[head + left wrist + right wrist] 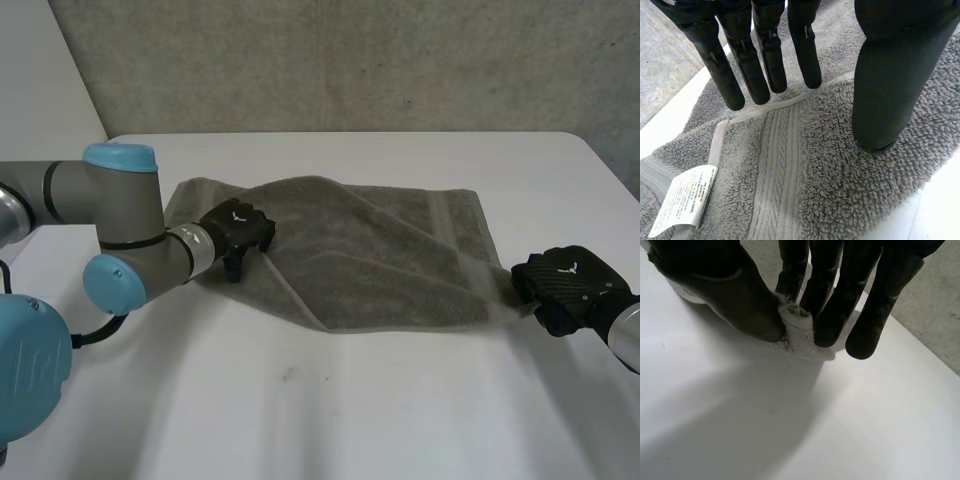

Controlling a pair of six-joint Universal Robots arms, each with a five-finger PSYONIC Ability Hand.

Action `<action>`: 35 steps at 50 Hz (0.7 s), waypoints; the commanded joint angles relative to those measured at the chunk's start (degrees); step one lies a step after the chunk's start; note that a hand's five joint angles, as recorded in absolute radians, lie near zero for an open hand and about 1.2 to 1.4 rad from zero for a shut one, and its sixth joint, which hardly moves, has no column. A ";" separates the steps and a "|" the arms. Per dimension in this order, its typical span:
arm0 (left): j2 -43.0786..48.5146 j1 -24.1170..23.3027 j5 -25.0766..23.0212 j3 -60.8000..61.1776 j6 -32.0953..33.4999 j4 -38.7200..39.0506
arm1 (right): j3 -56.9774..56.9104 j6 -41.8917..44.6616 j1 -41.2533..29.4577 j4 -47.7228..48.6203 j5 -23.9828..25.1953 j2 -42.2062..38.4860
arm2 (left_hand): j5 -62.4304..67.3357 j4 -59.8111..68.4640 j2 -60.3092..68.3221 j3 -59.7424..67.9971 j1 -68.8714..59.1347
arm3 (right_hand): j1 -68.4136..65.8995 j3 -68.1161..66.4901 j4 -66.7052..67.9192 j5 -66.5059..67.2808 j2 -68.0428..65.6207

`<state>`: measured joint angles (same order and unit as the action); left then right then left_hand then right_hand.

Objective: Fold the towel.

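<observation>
One white table [350, 400] carries everything. A grey towel [390, 270] lies across its middle, somewhat toward the far side, spread from left to right. It is not flat: a broad fold runs slantwise from its far left part down toward the near edge, so that the near edge comes to a blunt point. A woven band crosses the cloth near its right end.

The left arm [110, 200] reaches in from the left, and the left hand [238, 232] sits on the towel's left part, close to the left edge. In the left wrist view its fingers [765, 55] are straight and side by side, with their tips down on the cloth just beyond a hemmed edge. The thumb [890, 75] stands well apart from them, its tip pressed into the pile of the upper layer. Nothing is caught between thumb and fingers, so this hand is spread and merely resting on the towel [840, 190].

The right hand [570, 285] is at the towel's near right corner, low over the table. In the right wrist view that corner [795, 322] is bunched into a small roll and clamped between the thumb [725, 285] and the fingers [840, 300], with the bare table under it.

A small white printed label [685, 200] lies flat on the towel near the left hand, short of its fingertips, beside the ribbed band.
</observation>
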<state>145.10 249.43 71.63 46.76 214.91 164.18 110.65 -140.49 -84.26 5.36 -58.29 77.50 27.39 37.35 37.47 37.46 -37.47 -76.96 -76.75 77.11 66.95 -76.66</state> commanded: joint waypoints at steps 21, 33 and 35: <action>0.44 0.00 0.00 -0.09 0.34 -0.27 | -0.08 -0.05 -0.03 0.00 -0.07 -0.33 | -2.28 -2.24 -2.36 -2.35 2.36 | -3.04 -3.25 2.89 3.05 -3.34; 0.71 0.00 0.09 0.08 0.51 -0.79 | -0.08 1.18 -0.03 -0.09 -0.07 -0.60 | 9.61 9.65 9.53 9.53 -9.53 | -3.04 -3.25 2.89 3.05 -3.34; 0.62 0.00 0.09 0.26 0.78 -0.79 | -0.08 1.18 -0.03 -0.09 -0.16 -0.69 | 16.06 16.09 15.98 15.98 -15.97 | -3.04 -3.25 2.89 3.05 -3.34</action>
<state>145.69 249.43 71.64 46.76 215.35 163.45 110.56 -139.80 -84.25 5.31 -58.36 77.00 28.44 38.54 39.13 38.55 -39.09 -76.96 -76.75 77.10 66.95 -76.66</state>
